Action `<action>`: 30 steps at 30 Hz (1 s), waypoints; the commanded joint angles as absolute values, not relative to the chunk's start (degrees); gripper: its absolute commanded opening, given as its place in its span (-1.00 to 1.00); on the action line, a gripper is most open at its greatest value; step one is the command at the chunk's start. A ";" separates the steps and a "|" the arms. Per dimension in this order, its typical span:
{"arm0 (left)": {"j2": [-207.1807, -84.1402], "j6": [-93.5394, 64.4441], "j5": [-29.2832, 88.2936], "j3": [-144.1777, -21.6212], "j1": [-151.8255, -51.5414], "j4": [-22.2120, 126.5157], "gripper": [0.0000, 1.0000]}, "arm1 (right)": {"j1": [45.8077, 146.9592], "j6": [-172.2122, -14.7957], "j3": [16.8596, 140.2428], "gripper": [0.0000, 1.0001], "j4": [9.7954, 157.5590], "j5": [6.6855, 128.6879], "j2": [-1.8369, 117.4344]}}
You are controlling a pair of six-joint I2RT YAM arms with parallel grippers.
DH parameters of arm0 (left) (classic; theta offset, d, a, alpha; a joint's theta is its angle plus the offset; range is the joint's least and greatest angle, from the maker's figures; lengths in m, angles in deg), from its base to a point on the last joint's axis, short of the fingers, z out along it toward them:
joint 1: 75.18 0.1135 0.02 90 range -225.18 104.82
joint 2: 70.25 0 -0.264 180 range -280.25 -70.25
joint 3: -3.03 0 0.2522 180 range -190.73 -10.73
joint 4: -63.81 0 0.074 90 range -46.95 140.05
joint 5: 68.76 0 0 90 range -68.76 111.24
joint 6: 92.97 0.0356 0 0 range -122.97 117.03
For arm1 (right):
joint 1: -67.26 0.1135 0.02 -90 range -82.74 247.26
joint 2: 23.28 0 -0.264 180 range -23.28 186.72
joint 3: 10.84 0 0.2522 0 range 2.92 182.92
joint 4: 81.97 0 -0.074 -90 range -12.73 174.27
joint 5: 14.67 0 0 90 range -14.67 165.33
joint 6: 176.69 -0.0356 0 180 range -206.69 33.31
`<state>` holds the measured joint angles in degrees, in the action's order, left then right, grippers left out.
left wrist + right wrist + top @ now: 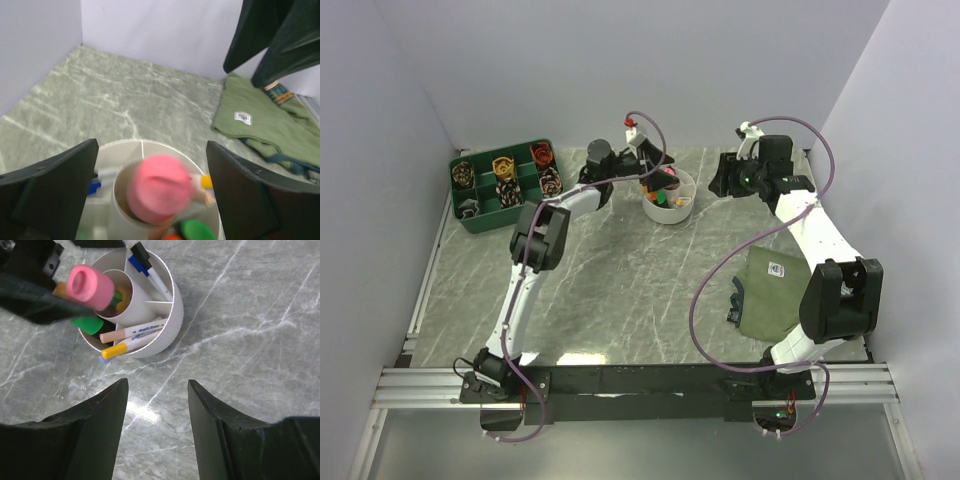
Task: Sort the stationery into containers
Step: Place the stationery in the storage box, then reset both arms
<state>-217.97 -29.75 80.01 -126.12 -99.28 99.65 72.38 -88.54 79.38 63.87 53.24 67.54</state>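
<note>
Hovering over the white bowl, the left gripper has its jaws wide apart on either side of the thick pink marker, which stands upright in the central cup and touches neither finger. This looks like the let-go step of placing that marker. The right gripper hangs just beside the bowl, jaws apart and empty. The next move probably calls for a straight lift, so that neither finger tips the marker. A white pen lying in an outer compartment carries blue print that is too small to read. The patch on the olive pouch is also illegible
</note>
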 commanded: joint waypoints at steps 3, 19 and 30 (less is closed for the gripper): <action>-201.34 -27.93 83.21 -116.93 -95.41 104.01 0.99 | 72.71 -88.54 81.75 0.18 66.69 50.11 68.39; -161.32 -1.64 45.03 -84.22 -92.24 42.94 0.99 | 76.48 -92.77 70.08 1.00 77.76 76.50 60.58; -158.93 0.10 35.40 -78.32 -90.57 41.44 0.99 | 79.21 -90.03 62.68 1.00 76.27 81.05 51.87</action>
